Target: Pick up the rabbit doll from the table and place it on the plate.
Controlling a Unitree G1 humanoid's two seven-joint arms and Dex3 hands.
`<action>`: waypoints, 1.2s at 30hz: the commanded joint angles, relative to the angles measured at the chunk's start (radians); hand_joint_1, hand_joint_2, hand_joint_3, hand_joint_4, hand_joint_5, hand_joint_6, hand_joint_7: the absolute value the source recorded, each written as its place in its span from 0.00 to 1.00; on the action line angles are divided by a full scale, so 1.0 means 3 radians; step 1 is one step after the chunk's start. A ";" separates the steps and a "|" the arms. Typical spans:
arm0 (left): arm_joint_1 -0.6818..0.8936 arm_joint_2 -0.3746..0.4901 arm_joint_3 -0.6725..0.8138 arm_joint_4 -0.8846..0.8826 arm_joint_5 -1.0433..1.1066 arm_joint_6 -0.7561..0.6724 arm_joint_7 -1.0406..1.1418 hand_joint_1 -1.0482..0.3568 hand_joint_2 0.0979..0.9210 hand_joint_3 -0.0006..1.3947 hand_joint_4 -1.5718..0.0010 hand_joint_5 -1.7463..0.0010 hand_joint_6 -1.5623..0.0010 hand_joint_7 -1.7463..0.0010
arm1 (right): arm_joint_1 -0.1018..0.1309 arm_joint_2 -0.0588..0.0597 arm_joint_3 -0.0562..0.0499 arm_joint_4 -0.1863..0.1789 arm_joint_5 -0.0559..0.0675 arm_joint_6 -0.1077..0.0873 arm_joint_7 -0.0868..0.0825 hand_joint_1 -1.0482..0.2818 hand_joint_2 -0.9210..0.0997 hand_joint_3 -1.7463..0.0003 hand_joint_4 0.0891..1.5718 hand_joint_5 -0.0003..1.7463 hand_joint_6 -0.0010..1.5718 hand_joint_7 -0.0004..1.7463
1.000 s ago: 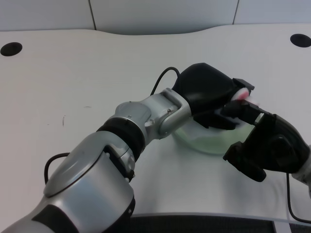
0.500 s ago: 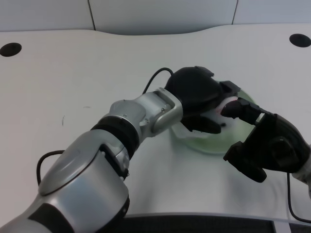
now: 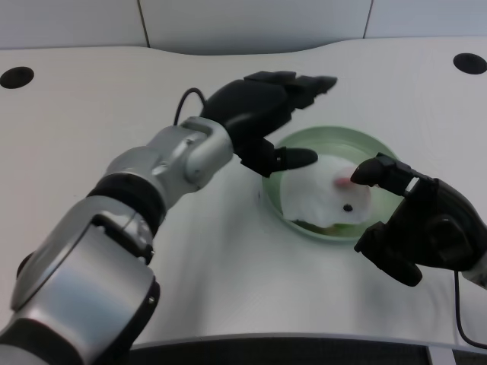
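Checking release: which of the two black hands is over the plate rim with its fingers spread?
The left hand, fingers spread at the green plate's far-left rim, holding nothing. The right hand sits curled at its right edge. The rabbit doll lies on the plate.

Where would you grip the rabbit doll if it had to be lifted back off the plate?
Probably the rabbit doll is best gripped across its soft white body, coming from above and from the robot's left, where the open left hand hovers. It lies low in the green plate, whose rim blocks a sideways approach.

Left hand (image 3: 262, 114) off rabbit doll (image 3: 323, 196), apparently.
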 commanded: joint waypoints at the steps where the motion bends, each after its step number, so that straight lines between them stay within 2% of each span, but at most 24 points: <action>1: 0.0150 0.0137 0.0309 -0.0079 -0.0337 -0.0310 -0.0259 0.00 1.00 0.63 0.93 0.97 0.93 0.97 | -0.0052 -0.0023 -0.0030 0.0027 0.0023 -0.0028 0.0011 0.40 0.03 0.99 0.65 1.00 0.63 0.63; 6: 0.0378 0.0322 0.0869 -0.0131 -0.0998 -0.0631 -0.1080 0.00 1.00 0.62 0.86 0.94 0.89 0.96 | -0.0048 -0.0034 -0.0033 0.0005 0.0024 -0.0018 -0.0017 0.38 0.03 0.99 0.67 1.00 0.64 0.64; 10: 0.0595 0.0503 0.1290 -0.0186 -0.1494 -0.0789 -0.1736 0.03 1.00 0.60 0.83 0.93 0.86 0.96 | -0.0048 -0.0080 -0.0054 0.0032 0.0037 0.0056 -0.0021 0.39 0.04 0.99 0.66 1.00 0.64 0.65; 13: 0.0725 0.0574 0.1650 -0.0235 -0.1930 -0.0710 -0.2287 0.07 1.00 0.56 0.80 0.93 0.83 0.97 | -0.0041 -0.0120 -0.0068 0.0041 0.0038 0.0094 -0.0039 0.39 0.04 1.00 0.65 1.00 0.62 0.64; 16: 0.0766 0.0600 0.1778 -0.0264 -0.2068 -0.0655 -0.2498 0.07 1.00 0.56 0.79 0.92 0.82 0.97 | -0.0035 -0.0125 -0.0073 0.0037 0.0031 0.0074 -0.0047 0.39 0.03 0.99 0.65 1.00 0.62 0.63; 17: 0.0860 0.0623 0.1944 -0.0293 -0.2283 -0.0504 -0.2698 0.07 1.00 0.56 0.79 0.92 0.82 0.97 | -0.0040 -0.0154 -0.0081 0.0078 0.0016 0.0032 -0.0034 0.39 0.03 0.99 0.65 1.00 0.62 0.63; 18: 0.0970 0.0625 0.2136 -0.0323 -0.2536 -0.0272 -0.2959 0.05 1.00 0.55 0.74 0.91 0.80 0.97 | -0.0045 -0.0191 -0.0086 0.0118 -0.0003 -0.0002 -0.0030 0.38 0.03 0.99 0.65 1.00 0.63 0.64; 20: 0.1095 0.0619 0.2358 -0.0384 -0.2832 0.0025 -0.3286 0.05 1.00 0.55 0.71 0.90 0.78 0.97 | -0.0057 -0.0231 -0.0092 0.0174 -0.0025 -0.0043 -0.0023 0.37 0.02 0.99 0.65 1.00 0.63 0.65; 22: 0.1288 0.0548 0.2490 -0.0437 -0.3022 0.0337 -0.3441 0.05 1.00 0.53 0.66 0.90 0.75 0.97 | -0.0062 -0.0298 -0.0113 0.0231 -0.0020 0.0014 -0.0006 0.38 0.02 0.99 0.64 1.00 0.62 0.66; 24: 0.1489 0.0498 0.2517 -0.0481 -0.3058 0.0417 -0.3501 0.06 1.00 0.53 0.64 0.91 0.73 0.97 | -0.0066 -0.0363 -0.0117 0.0274 -0.0033 0.0082 -0.0028 0.39 0.02 0.99 0.64 1.00 0.61 0.69; 26: 0.1636 0.0463 0.2495 -0.0541 -0.3038 0.0466 -0.3499 0.07 1.00 0.53 0.63 0.91 0.72 0.97 | -0.0068 -0.0407 -0.0112 0.0307 -0.0057 0.0102 -0.0037 0.40 0.03 0.99 0.65 1.00 0.58 0.81; 29: 0.1771 0.0404 0.2566 -0.0651 -0.3173 0.0804 -0.3615 0.08 1.00 0.48 0.60 0.91 0.66 0.97 | -0.0066 -0.0440 -0.0134 0.0366 -0.0067 0.0069 -0.0043 0.39 0.03 1.00 0.65 1.00 0.55 0.85; 30: 0.1773 0.0412 0.2625 -0.0652 -0.3270 0.1123 -0.3718 0.08 1.00 0.47 0.59 0.91 0.65 0.96 | -0.0071 -0.0456 -0.0142 0.0388 -0.0080 0.0075 -0.0082 0.39 0.03 1.00 0.65 1.00 0.55 0.84; 31: 0.1762 0.0448 0.2662 -0.0641 -0.3347 0.1478 -0.3820 0.10 1.00 0.42 0.55 0.90 0.61 0.96 | -0.0078 -0.0468 -0.0145 0.0408 -0.0100 0.0052 -0.0130 0.37 0.03 1.00 0.63 1.00 0.54 0.83; 33: 0.1684 0.0594 0.2677 -0.0555 -0.3418 0.2158 -0.4104 0.10 1.00 0.38 0.51 0.88 0.57 0.95 | -0.0094 -0.0473 -0.0158 0.0452 -0.0124 0.0015 -0.0214 0.35 0.01 0.99 0.63 1.00 0.53 0.88; 36: 0.1590 0.0763 0.2636 -0.0470 -0.3340 0.2540 -0.4394 0.10 1.00 0.35 0.48 0.88 0.53 0.95 | -0.0113 -0.0452 -0.0164 0.0490 -0.0145 -0.0007 -0.0255 0.37 0.01 0.99 0.62 1.00 0.52 0.91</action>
